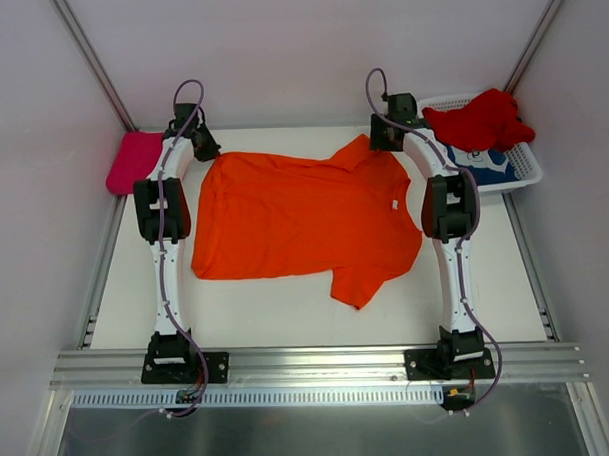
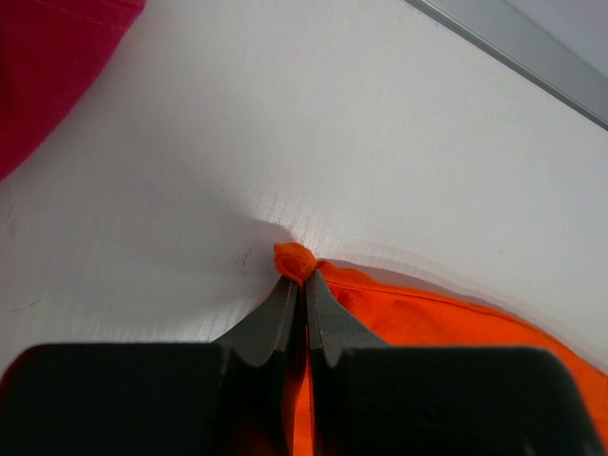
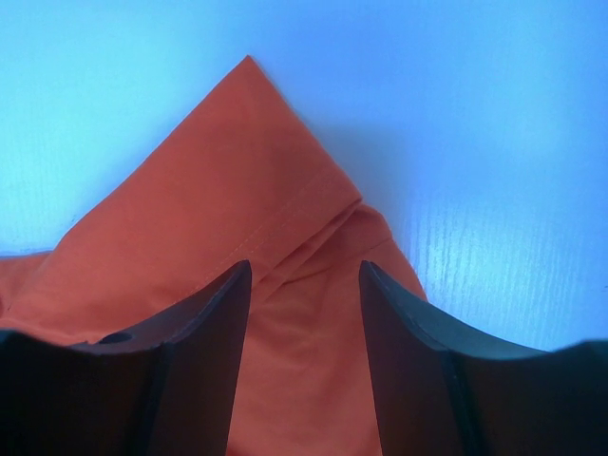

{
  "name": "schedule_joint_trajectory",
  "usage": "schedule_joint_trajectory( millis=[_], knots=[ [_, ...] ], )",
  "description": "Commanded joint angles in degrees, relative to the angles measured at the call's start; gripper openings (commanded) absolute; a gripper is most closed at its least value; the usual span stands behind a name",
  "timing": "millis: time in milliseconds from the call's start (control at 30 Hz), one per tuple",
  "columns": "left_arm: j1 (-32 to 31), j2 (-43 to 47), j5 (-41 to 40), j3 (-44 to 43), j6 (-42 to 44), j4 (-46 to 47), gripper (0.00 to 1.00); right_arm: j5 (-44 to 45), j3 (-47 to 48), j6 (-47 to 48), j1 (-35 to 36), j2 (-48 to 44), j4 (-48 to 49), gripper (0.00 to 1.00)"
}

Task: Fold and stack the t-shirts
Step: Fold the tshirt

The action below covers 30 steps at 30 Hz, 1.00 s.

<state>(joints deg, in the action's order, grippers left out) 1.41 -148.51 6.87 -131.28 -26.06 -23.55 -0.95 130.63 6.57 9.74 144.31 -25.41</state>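
An orange t-shirt (image 1: pixel 294 218) lies spread across the middle of the table. My left gripper (image 2: pixel 304 277) is shut on its far left corner (image 2: pixel 296 258), pinching a small bunch of orange cloth. At the shirt's far right sleeve my right gripper (image 3: pixel 304 271) stands open, its fingers straddling the folded sleeve cloth (image 3: pixel 242 190) without closing on it. A magenta-pink t-shirt (image 1: pixel 132 160) lies folded at the far left. A red t-shirt (image 1: pixel 481 120) is heaped in the basket, on top of a blue t-shirt with white print (image 1: pixel 487 162).
The white lattice basket (image 1: pixel 527 165) stands at the far right corner. Grey walls and metal rails (image 1: pixel 319 363) enclose the table on all sides. A metal strip (image 2: pixel 513 43) runs along the back edge in the left wrist view.
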Motion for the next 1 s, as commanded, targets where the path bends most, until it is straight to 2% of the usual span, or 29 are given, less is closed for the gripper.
schedule_joint_trajectory(
  millis=[0, 433, 567, 700, 967],
  knots=[
    [-1.15, 2.17, -0.98, 1.47, 0.75, -3.08, 0.00, 0.33, 1.12, 1.25, -0.86, -0.52, 4.49, 0.53],
    [-1.15, 2.17, -1.07, 1.56, 0.84, -3.08, 0.00, -0.63, 2.62, 2.05, -1.65, 0.62, 8.62, 0.53],
    [-1.23, 2.26, -1.16, 1.56, 0.75, -3.17, 0.00, -1.95, 2.35, -1.11, -1.83, 0.88, 9.32, 0.52],
    [-1.15, 2.34, -1.34, 1.73, 0.75, -3.08, 0.00, -3.26, 0.78, -8.47, -2.09, 0.97, 10.46, 0.52],
    [-1.15, 2.43, -1.42, 1.82, 0.84, -3.17, 0.00, -6.60, -0.64, -14.74, -2.35, 1.50, 12.93, 0.52]
  ],
)
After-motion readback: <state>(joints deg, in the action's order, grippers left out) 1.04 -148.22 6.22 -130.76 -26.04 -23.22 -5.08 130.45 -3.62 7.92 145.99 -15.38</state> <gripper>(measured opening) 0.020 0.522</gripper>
